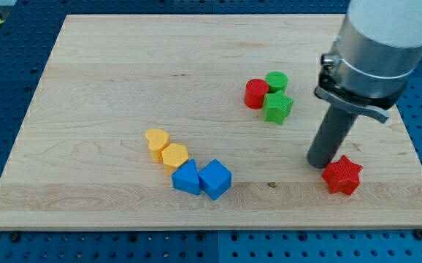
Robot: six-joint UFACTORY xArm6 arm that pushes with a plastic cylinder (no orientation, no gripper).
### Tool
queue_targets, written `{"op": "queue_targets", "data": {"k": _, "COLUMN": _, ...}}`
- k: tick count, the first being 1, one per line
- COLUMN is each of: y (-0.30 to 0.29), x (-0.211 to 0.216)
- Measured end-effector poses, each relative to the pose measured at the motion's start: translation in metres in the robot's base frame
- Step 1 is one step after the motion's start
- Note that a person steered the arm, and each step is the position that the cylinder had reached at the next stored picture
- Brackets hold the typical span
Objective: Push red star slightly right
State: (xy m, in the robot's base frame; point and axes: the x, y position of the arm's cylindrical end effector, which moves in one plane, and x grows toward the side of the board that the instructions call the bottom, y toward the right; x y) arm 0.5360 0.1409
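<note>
My tip (319,164) is the lower end of a plain rod, so there is nothing to open or close and it holds nothing; it stands on the wooden board (109,88) just at the upper left side of the red star (342,175), touching it or almost touching, I cannot tell which. The red star lies near the view's bottom right corner of the board, not far from the right edge. I judge it is a light, stiff plastic piece that slides easily on the smooth wood and may turn if pushed on one point of the star. The best contact is the middle of its left side. Further away are the green star (277,107), red cylinder (255,94) and green cylinder (277,81).
</note>
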Motion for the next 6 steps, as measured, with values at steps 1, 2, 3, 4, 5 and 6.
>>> {"op": "queue_targets", "data": {"k": 1, "y": -0.015, "x": 0.011}}
{"op": "queue_targets", "data": {"k": 2, "y": -0.015, "x": 0.017}}
{"op": "queue_targets", "data": {"k": 3, "y": 0.001, "x": 0.029}}
{"op": "queue_targets", "data": {"k": 4, "y": 0.018, "x": 0.03}}
{"op": "queue_targets", "data": {"k": 5, "y": 0.037, "x": 0.03}}
{"op": "queue_targets", "data": {"k": 6, "y": 0.048, "x": 0.03}}
